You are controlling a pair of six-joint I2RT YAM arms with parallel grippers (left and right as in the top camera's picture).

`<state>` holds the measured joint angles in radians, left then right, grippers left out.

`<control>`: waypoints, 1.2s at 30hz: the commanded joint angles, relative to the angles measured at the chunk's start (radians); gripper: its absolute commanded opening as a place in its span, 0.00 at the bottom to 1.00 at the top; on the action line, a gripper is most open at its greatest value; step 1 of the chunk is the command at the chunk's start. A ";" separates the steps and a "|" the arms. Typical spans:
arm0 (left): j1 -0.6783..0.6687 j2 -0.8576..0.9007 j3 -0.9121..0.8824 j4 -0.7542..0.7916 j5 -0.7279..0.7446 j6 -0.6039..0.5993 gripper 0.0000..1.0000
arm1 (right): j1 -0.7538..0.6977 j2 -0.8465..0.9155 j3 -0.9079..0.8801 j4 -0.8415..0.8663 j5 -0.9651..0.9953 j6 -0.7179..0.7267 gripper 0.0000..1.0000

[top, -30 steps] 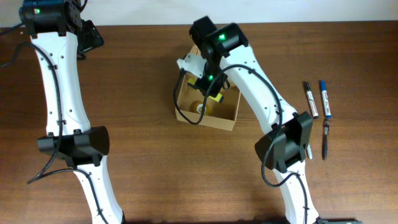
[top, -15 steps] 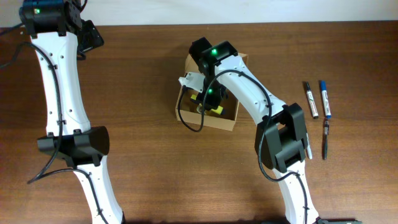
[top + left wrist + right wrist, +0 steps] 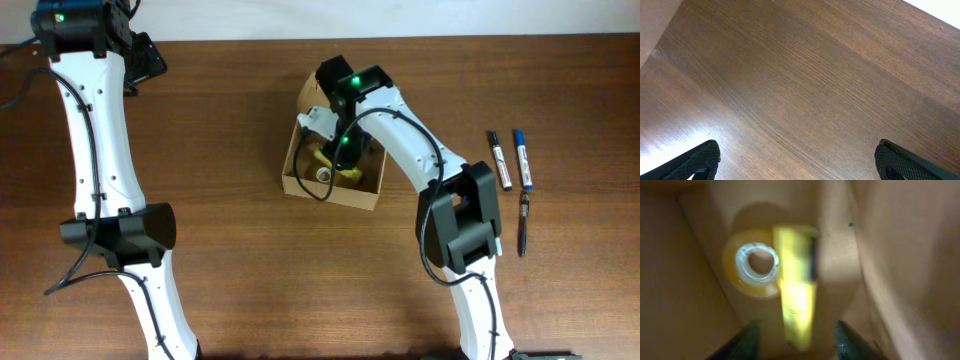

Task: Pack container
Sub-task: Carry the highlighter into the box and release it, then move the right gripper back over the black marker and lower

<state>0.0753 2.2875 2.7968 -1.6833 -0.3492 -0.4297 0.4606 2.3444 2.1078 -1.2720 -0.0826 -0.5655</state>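
Observation:
The container (image 3: pixel 340 196) is an open tan cardboard box at the table's middle; its inner wall (image 3: pixel 900 255) fills the right wrist view. Inside lie a roll of clear tape (image 3: pixel 756 262) and a yellow marker (image 3: pixel 797 295), blurred, beside the roll. My right gripper (image 3: pixel 797 341) hangs inside the box just over the marker, open, with a gap on each side of the yellow body. From above, the right gripper (image 3: pixel 343 150) covers part of the box. My left gripper (image 3: pixel 797 161) is wide open over bare wood at the far left back (image 3: pixel 145 60).
Two capped markers (image 3: pixel 500 160) (image 3: pixel 522 158) lie side by side at the right of the table, with a thin dark pen (image 3: pixel 523 225) just in front of them. The right arm's elbow (image 3: pixel 455 358) stands between box and pens.
My right gripper has shifted over the box and its jaws have parted, letting go of the yellow marker. The left arm has not moved.

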 commanded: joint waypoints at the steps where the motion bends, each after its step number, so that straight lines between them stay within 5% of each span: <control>1: 0.004 0.005 0.016 -0.001 -0.014 0.005 1.00 | -0.002 0.018 -0.003 -0.013 0.004 0.002 0.57; 3: 0.004 0.005 0.016 -0.002 -0.014 0.005 1.00 | -0.002 0.016 0.006 -0.032 0.003 0.010 0.69; 17: 0.004 0.005 0.016 -0.001 -0.014 0.005 1.00 | -0.034 -0.254 0.151 -0.087 0.101 0.148 0.63; 27: 0.004 0.005 0.016 -0.002 -0.014 0.005 1.00 | -0.393 -0.484 0.111 -0.051 0.124 0.290 0.70; 36: 0.004 0.005 0.016 -0.002 -0.014 0.005 1.00 | -0.717 -0.408 -0.085 0.008 0.045 0.383 0.71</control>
<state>0.0753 2.2875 2.7968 -1.6833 -0.3492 -0.4297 -0.2317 1.8851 2.0880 -1.2778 0.0071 -0.2195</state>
